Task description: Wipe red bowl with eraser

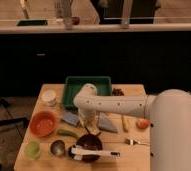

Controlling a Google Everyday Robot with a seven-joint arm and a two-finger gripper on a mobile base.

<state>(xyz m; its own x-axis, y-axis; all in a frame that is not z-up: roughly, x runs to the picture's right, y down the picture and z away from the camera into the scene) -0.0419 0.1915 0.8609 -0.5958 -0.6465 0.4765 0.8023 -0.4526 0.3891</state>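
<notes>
so the round orange-red plastic bowl (pixel 43 123), shallow and wide, sits on the left of the wooden table (pixel 131 159), apart from the gripper (pixel 90 127), which is still closing low between the blue-grey pad (pixel 69 119) and grey triangular piece (pixel 107 123)

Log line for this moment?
tool: closing, low over wooden table centre | round orange-red plastic bowl: left, apart from tool | eraser: hidden
</notes>
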